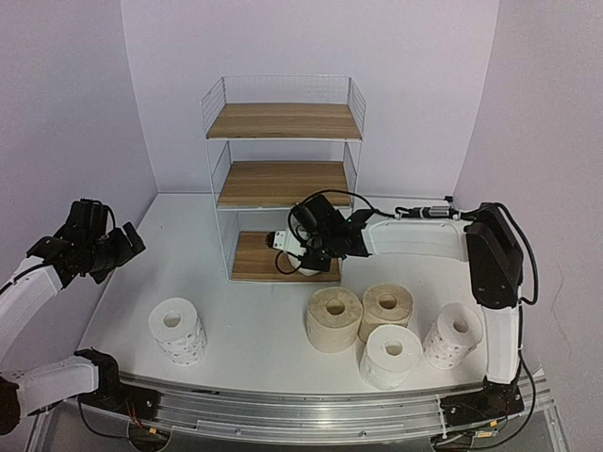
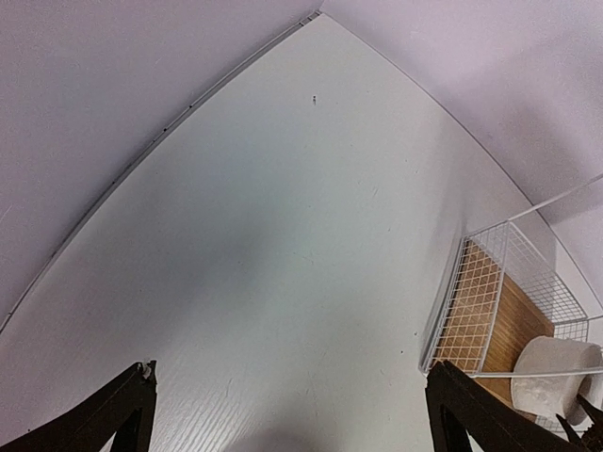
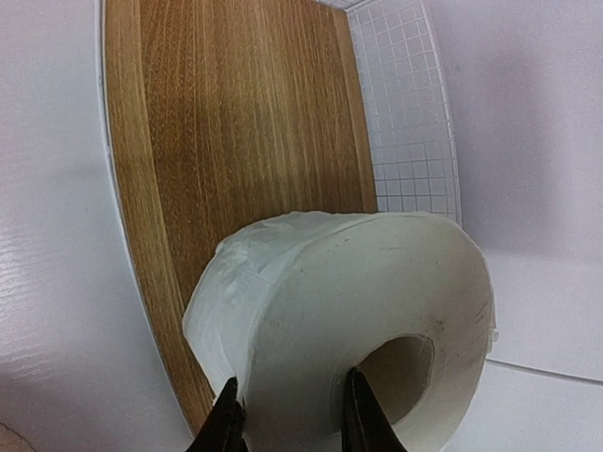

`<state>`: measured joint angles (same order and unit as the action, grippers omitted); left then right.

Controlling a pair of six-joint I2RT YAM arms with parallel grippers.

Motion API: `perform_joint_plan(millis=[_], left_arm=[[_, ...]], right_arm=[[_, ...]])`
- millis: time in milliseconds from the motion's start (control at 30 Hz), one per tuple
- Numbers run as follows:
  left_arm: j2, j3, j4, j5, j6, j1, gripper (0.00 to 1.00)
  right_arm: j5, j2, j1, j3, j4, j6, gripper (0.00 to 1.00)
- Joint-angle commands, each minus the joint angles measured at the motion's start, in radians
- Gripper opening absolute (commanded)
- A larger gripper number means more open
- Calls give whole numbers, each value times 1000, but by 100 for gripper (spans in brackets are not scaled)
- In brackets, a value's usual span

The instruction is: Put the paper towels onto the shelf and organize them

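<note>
In the right wrist view my right gripper (image 3: pixel 292 414) is opening around the wall of a plain white paper towel roll (image 3: pixel 358 292), with one finger inside the hollow core and the other on the outside. The roll stands on the shelf's bottom board (image 3: pixel 236 122). From above, the right gripper (image 1: pixel 306 256) is at the front right of the lowest tier of the shelf (image 1: pixel 283 121), and it hides most of the roll. My left gripper (image 1: pixel 94 240) hovers open at the far left with nothing in it (image 2: pixel 292 414). The same roll (image 2: pixel 556 372) shows in the left wrist view.
Several rolls stand on end near the front: a dotted one (image 1: pixel 177 330) at the left, two beige ones (image 1: pixel 334 318) (image 1: pixel 386 309), a plain white one (image 1: pixel 391 356) and a dotted one (image 1: pixel 452 334) at the right. The shelf's upper two boards are bare. Walls enclose the table.
</note>
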<state>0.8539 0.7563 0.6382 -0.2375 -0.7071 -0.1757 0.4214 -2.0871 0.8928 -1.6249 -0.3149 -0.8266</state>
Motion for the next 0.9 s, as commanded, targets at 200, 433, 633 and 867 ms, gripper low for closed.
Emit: perform_joint_plan(millis=[200,433,633,867], left_arm=[[1,6,-8,17,8,0,100],[-6,5,-7,23,8,0,100],[-19,4,-8,26,4,0,100],[-37,4,-11,33,-8,-1,100]], right_arm=[[54,53,-7,-17,50,26,46],[47,120,-4,12,48,81,58],[-52,269,52,118,31,177,75],[-250,433,167,203,-108,459,83]])
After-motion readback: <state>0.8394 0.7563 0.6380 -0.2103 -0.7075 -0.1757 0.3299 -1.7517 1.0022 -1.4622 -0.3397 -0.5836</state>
